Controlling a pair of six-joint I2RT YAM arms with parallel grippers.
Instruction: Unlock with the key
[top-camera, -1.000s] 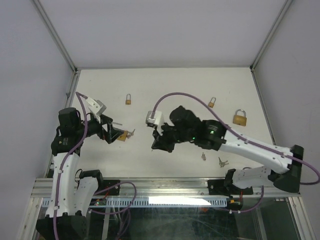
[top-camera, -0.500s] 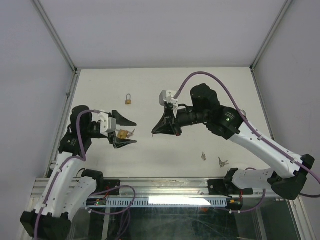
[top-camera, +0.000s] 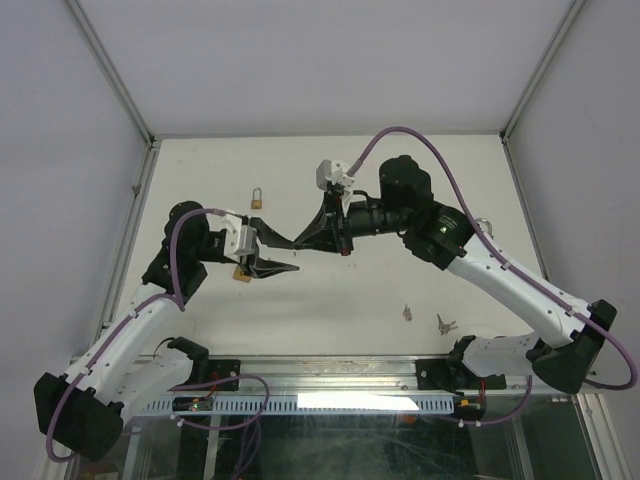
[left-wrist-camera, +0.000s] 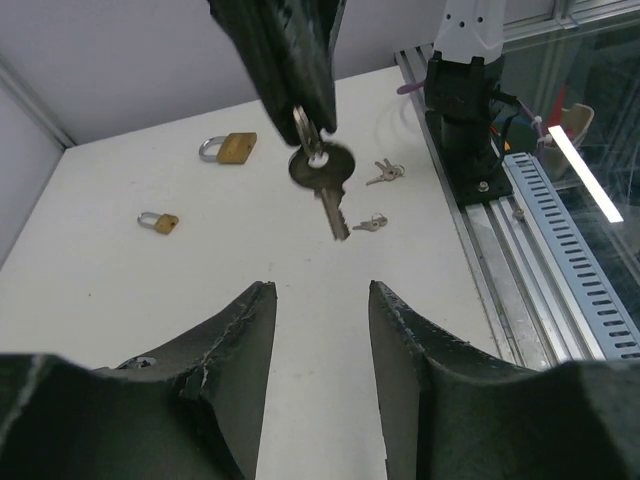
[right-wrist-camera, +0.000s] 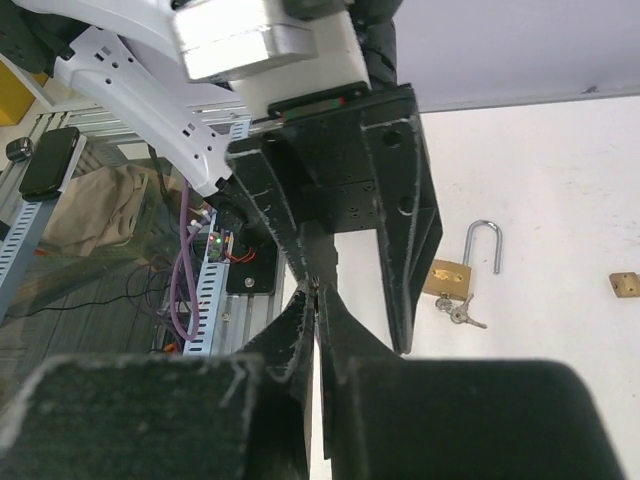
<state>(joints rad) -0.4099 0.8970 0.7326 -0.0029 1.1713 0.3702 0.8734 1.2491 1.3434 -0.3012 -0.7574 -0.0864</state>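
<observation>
My right gripper (top-camera: 301, 242) is shut on a dark key (left-wrist-camera: 322, 168), which hangs blade-down from its fingertips (left-wrist-camera: 316, 110) in the left wrist view. In the right wrist view the shut gripper (right-wrist-camera: 316, 290) hides almost all of the key. My left gripper (top-camera: 294, 256) faces it tip to tip, just below and in front. Its jaws (left-wrist-camera: 320, 288) stand open with nothing between them; its fingers (right-wrist-camera: 405, 220) straddle the right gripper's tips. A brass padlock (top-camera: 243, 272) with a small key bunch lies on the table under the left gripper, also seen as the padlock (right-wrist-camera: 447, 276).
A small brass padlock (top-camera: 257, 200) lies at the back left. A larger one (left-wrist-camera: 228, 148) and a small one (left-wrist-camera: 160, 221) lie on the right half. Two loose key bunches (top-camera: 407, 313) (top-camera: 445, 323) lie near the front right. The metal rail (top-camera: 330, 375) borders the near edge.
The left gripper has swung right and up, away from the padlock, to meet the right gripper, and its jaws have narrowed. The right gripper, still shut, rose and moved back with the key.
</observation>
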